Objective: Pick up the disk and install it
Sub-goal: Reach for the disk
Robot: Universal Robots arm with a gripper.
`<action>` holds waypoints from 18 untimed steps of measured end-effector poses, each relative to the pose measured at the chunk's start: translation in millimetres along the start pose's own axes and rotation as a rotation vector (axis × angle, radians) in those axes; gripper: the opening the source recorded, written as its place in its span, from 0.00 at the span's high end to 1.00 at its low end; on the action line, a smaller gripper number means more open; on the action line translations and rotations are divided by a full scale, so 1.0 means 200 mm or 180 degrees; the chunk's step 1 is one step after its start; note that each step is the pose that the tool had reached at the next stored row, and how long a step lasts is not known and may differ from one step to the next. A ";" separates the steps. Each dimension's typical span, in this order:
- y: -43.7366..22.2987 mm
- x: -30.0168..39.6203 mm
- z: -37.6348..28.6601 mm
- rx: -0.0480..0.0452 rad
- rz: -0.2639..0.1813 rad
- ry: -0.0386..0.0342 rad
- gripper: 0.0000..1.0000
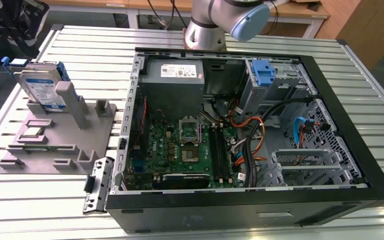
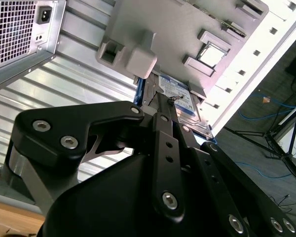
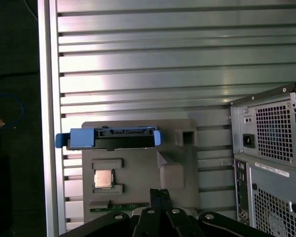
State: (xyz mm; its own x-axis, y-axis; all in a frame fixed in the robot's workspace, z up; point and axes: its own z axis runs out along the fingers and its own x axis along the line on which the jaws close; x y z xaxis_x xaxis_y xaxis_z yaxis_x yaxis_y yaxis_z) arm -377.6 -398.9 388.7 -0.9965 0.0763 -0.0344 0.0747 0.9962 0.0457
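The gripper (image 3: 159, 192) hangs above the grey fixture (image 3: 138, 168), well clear of it. In both wrist views its two black fingers are drawn together with no gap to speak of and nothing held between them.

On the fixture, a processor chip (image 3: 103, 178) lies flat in a pocket. Beyond it the disk (image 3: 108, 138) stands on edge in a slot at the fixture's end, its blue rails (image 3: 76, 139) sticking out past the fixture's side. In the exterior view a tall grey post (image 1: 68, 100) of the fixture rises just beside the disk's labelled face. Beside the fixture, on the ribbed metal table (image 3: 163, 59), stands the opened computer case (image 3: 274, 148), apart from it.

The disk has not been picked up, so the approach looks like the step in hand, and several things could go wrong:

- **Closed fingers:** coming down as they are, they would likely strike the disk's top edge instead of straddling it.
- **The post:** it stands close enough to catch a finger on that side.
- **The rails:** a grip on the plastic could flex or slip.
- **The slot:** an off-centre lift may tilt the drive and jam it.
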 end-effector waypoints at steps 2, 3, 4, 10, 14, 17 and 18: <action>-0.001 0.018 0.001 0.0000 0.0000 0.0000 0.89; -0.002 0.024 0.002 0.0000 0.0000 0.0000 0.89; -0.002 0.029 0.004 0.0000 0.0000 0.0000 0.89; 0.018 0.058 0.022 0.0000 0.0000 0.0000 0.89; 0.049 0.082 0.037 0.0000 0.0001 0.0000 0.89; 0.080 0.104 0.051 0.0000 0.0000 0.0000 0.89; 0.091 0.112 0.055 0.0000 0.0001 0.0000 0.89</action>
State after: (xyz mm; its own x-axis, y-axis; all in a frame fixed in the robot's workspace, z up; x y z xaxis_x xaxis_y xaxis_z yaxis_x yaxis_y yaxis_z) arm -398.2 -378.5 377.7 -0.9965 0.0765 -0.0345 0.0749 0.9961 0.0458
